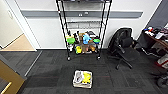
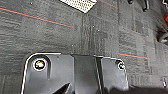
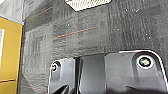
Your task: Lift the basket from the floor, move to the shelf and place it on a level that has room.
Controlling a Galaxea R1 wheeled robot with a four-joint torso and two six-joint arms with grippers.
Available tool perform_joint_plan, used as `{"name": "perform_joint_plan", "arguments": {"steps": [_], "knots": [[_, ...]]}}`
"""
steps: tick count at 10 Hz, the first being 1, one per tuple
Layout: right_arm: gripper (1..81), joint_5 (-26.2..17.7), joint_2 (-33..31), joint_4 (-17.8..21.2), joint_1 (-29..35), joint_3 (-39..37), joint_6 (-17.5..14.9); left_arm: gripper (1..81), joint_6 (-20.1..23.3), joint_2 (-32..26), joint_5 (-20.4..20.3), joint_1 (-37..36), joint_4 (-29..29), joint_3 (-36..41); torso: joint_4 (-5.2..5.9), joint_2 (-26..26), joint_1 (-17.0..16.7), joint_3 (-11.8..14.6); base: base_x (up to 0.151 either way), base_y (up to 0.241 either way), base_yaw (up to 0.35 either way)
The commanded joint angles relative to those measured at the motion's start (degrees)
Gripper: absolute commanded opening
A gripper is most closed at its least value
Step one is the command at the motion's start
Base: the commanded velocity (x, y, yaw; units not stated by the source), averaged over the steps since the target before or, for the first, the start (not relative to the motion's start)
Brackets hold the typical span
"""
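Note:
The basket [image 1: 82,79] sits on the dark grey carpet floor [image 1: 50,70] near the bottom middle of the head view, cream woven sides, with yellow and white-grey items inside. A corner of its woven side [image 2: 79,4] appears in the left wrist view, and another part of the basket [image 3: 87,3] in the right wrist view. The shelf [image 1: 83,30] stands against the white wall behind it, black poles and wire tiers. Its middle level [image 1: 84,22] looks bare. A lower tier holds green bowls and a blue toy [image 1: 86,38].
A black office chair [image 1: 122,46] stands right of the shelf. A cluttered desk [image 1: 157,37] is at the far right. A yellow-brown panel [image 1: 8,77] is at the lower left, and tan wooden flooring [image 1: 18,43] shows through a doorway at left.

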Motion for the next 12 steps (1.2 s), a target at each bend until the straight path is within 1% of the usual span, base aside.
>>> {"name": "perform_joint_plan", "arguments": {"steps": [1, 12], "knots": [[81.1, -3.08, -1.06, -0.16, 2.34, 1.31, 0.02, 81.1, 0.1, -1.21, 2.83, -2.0, -0.16, 1.31, 0.0, 0.0, 0.0, 0.0, 0.1, 0.0, 0.0], [81.1, -3.08, -0.62, -0.25, -1.18, 0.17, -0.32, 81.1, -0.08, -0.32, 2.82, -0.77, -0.16, 1.4, 0.0, 0.0, 0.0, -0.05, 0.12, 0.0, 0.0]]}}
